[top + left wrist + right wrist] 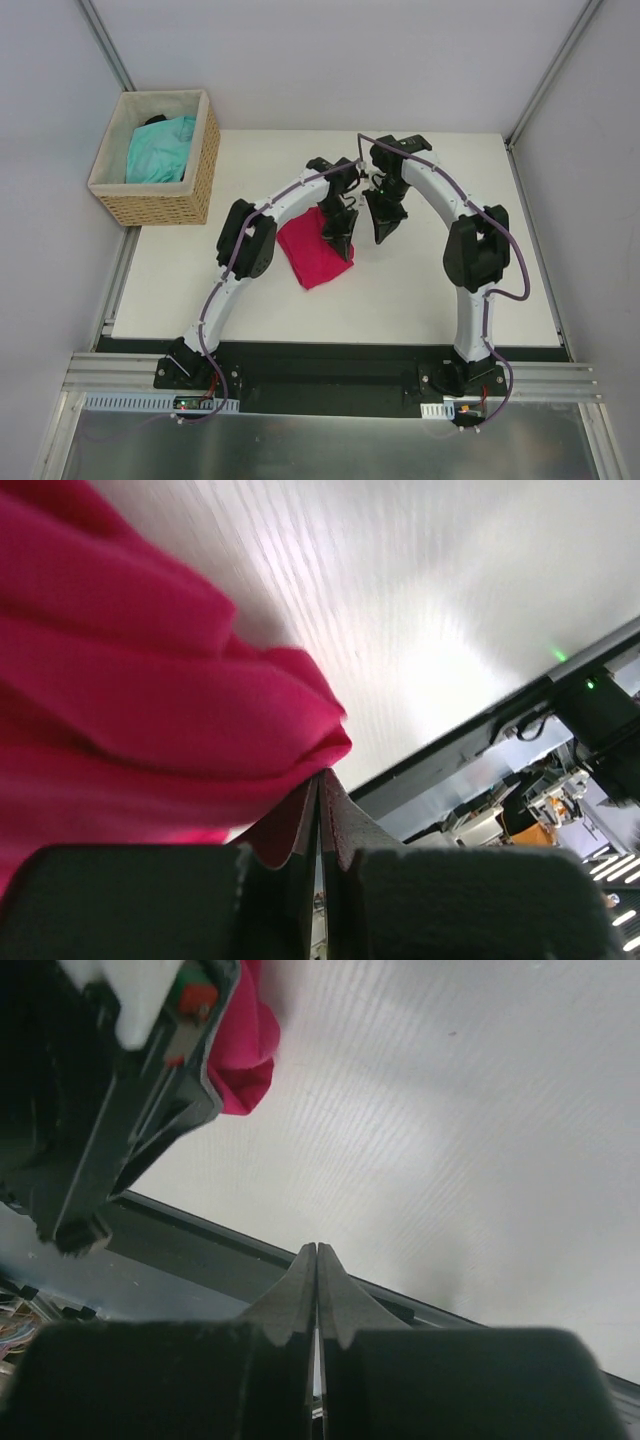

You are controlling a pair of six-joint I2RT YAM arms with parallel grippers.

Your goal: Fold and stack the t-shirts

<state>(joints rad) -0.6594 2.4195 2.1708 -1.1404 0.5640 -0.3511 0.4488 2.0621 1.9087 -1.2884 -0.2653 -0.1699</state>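
Observation:
A crimson-pink t-shirt lies folded into a small rectangle in the middle of the white table. My left gripper stands over its right edge, shut. In the left wrist view the tips pinch a rolled fold of the pink t-shirt, with its cloth between the jaws. My right gripper is shut and empty just right of the shirt, over bare table; its tips are pressed together. A turquoise t-shirt lies crumpled in the basket.
The woven wicker basket stands at the table's back left corner. The left gripper's body sits close beside the right one, with a corner of the pink t-shirt behind it. Grey walls enclose the table.

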